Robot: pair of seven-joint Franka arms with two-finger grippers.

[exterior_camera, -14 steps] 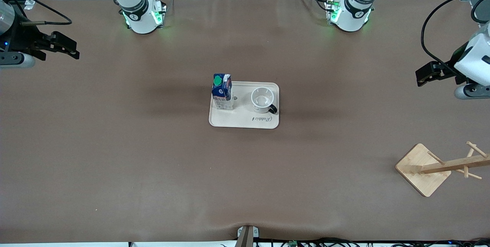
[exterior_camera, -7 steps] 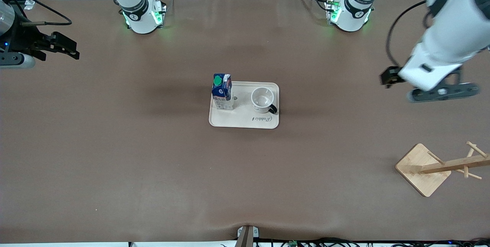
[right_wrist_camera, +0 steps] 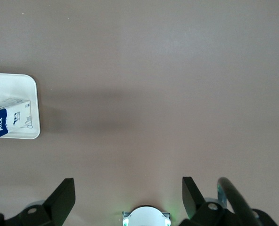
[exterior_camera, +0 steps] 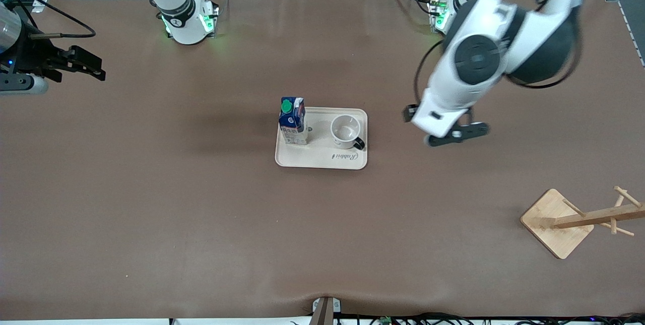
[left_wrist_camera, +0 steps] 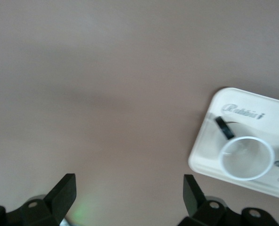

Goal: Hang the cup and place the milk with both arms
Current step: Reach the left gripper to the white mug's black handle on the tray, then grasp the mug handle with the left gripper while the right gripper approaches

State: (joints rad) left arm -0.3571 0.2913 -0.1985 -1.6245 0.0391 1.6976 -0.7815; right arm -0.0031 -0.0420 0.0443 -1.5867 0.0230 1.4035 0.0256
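On the brown desk [exterior_camera: 201, 204], a cream tray [exterior_camera: 321, 159] carries the milk [exterior_camera: 293, 121] and the cup [exterior_camera: 345, 130], both upright and apart. The left pincer [left_wrist_camera: 130, 197] hangs over bare desk beside the tray, jaws apart and empty. The right pincer [right_wrist_camera: 128, 197] waits over its own end, likewise apart and empty.

Light: even, overhead; soft shadows cast on the worktop [exterior_camera: 151, 204].
Blur: left arm [exterior_camera: 478, 63] smeared; left wrist view soft.

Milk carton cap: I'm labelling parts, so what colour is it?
Green, on the milk carton; the cap shows best in the front view.
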